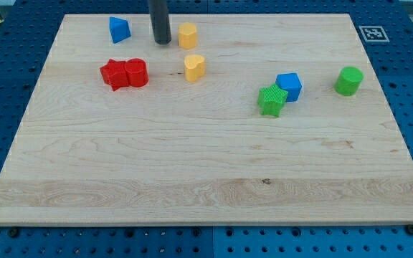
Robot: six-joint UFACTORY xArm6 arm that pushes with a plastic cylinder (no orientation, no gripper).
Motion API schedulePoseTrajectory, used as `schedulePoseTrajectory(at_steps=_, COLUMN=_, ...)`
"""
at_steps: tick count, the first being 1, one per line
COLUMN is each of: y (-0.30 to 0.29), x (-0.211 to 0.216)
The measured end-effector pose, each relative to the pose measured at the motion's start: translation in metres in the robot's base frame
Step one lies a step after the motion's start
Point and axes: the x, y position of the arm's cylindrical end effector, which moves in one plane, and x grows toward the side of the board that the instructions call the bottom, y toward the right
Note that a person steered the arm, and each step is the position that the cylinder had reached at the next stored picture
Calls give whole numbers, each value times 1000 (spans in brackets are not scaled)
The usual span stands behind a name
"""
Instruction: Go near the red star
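The red star [112, 74] lay down and toward the view's left of the tool's tip [163, 41], well apart from it, its right side touching a red cylinder [137, 72] on the wooden desk [192, 179]. The tool, a plain dark rod with nothing to clench or release, held no block and touched none; it stood upright near the view's top edge of the desk. The approach step appeared to be in hand but not finished, judging by the open stretch of wood between tip and star.

Just to the view's right of the tip sat a yellow block [187, 34], and a second yellow block [194, 67] lay below and to the right. A blue block [119, 29] stood to the view's left of the tip, roughly level with it. Far off to the right and lower were a green star [272, 99] touching a blue cube [289, 86], and beyond them a green cylinder [349, 81].

The next move likely called for a slide down and leftward, passing between the blue block and the red pair, and stopping short so the star was not shoved.
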Motion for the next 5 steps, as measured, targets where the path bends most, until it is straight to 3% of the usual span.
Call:
schedulePoseTrajectory(at_steps=3, y=33, x=34)
schedulePoseTrajectory(at_steps=5, y=36, x=0)
